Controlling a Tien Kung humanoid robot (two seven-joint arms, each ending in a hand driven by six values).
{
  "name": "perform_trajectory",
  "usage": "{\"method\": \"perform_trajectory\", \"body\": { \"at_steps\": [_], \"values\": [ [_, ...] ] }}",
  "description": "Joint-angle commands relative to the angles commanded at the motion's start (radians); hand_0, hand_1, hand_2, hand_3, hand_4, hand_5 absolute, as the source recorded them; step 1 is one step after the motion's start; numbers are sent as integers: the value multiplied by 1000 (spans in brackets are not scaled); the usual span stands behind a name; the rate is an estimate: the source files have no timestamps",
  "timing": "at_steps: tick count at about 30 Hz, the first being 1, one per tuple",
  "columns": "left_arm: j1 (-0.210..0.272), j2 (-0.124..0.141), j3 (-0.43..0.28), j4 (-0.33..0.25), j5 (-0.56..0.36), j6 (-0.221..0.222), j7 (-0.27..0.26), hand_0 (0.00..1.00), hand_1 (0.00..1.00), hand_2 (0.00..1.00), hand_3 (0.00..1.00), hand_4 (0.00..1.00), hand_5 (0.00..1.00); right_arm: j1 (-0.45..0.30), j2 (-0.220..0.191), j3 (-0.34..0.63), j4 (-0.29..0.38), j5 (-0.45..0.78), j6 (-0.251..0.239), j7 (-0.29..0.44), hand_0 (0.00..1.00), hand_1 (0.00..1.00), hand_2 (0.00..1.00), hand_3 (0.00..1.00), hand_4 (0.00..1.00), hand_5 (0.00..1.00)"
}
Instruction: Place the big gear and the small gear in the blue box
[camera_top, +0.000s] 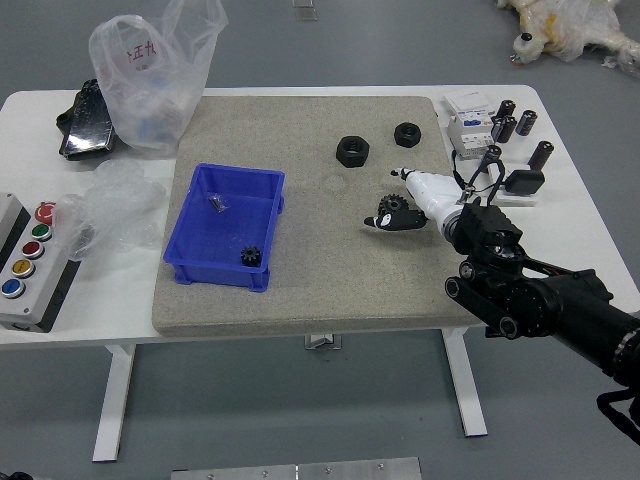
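Observation:
My right hand (394, 196) is low over the right part of the mat, its fingers spread around a black gear (393, 204). The thumb lies across the gear's near side and a finger reaches past its far side; no grasp shows. The blue box (178, 228) stands on the mat's left part. Inside it, a smaller black gear (251, 256) lies near the near right corner and a small shiny piece (218, 202) lies further back.
Two black nuts (352, 151) lie behind the hand on the grey mat (320, 290). Small boxes and dark cylinders (541, 155) stand at the right. Plastic bags (150, 80) and a button panel (32, 268) are at the left.

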Motion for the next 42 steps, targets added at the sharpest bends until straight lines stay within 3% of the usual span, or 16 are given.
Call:
{"method": "perform_trajectory", "body": {
  "at_steps": [1, 2, 7, 8, 13, 14, 18, 25, 32, 37, 38, 42],
  "values": [
    [0, 0, 0, 0, 0, 0, 0, 726, 552, 535, 665, 679, 475, 0, 1, -5, -2, 3, -3, 0, 566, 711, 727, 820, 863, 419],
    [0, 0, 0, 0, 0, 0, 0, 726, 552, 535, 666, 678, 472, -1, 1, -12, -5, 8, -7, -1, 503, 630, 557, 655, 539, 226],
    [0, -2, 0, 0, 0, -1, 0, 726, 552, 535, 666, 678, 472, -3, 2, -33, -9, 19, -26, 0, 503, 630, 557, 655, 539, 226],
    [0, -2, 0, 0, 0, -1, 0, 726, 552, 535, 664, 678, 473, -4, 2, -35, -8, 21, -34, 2, 471, 544, 405, 528, 512, 56],
    [1, -3, 5, 0, -3, -1, -2, 726, 552, 535, 664, 678, 473, -7, -3, -27, 12, 20, -70, 20, 471, 544, 405, 528, 512, 56],
    [1, -3, 6, 0, -5, -1, -2, 726, 552, 536, 665, 679, 473, -8, -5, -22, 21, 16, -75, 23, 468, 527, 366, 493, 484, 47],
    [0, -3, 9, 0, -8, 0, -3, 726, 552, 536, 665, 679, 473, -12, -16, 1, 79, -9, -87, 28, 468, 527, 366, 493, 484, 47],
    [3, -2, 3, 0, -4, -1, -1, 726, 552, 536, 666, 679, 474, -7, -28, 0, 255, -76, -92, 25, 477, 526, 355, 490, 458, 42],
    [3, -5, 2, -2, -4, -3, 1, 726, 551, 537, 668, 684, 476, 19, 30, -93, 434, -141, -85, 10, 491, 535, 381, 503, 479, 21],
    [5, -4, -3, -3, 2, -4, 4, 726, 551, 537, 668, 684, 476, 37, 66, -129, 498, -163, -80, 5, 491, 535, 381, 503, 479, 21],
    [5, -3, -4, -3, 3, -5, 4, 726, 551, 537, 670, 686, 480, 41, 70, -131, 502, -164, -79, 5, 503, 614, 589, 605, 329, 104],
    [7, -2, -7, -3, 6, -6, 6, 726, 551, 537, 670, 686, 480, 52, 86, -133, 495, -163, -73, 1, 503, 614, 589, 605, 329, 104]
  ]
}}
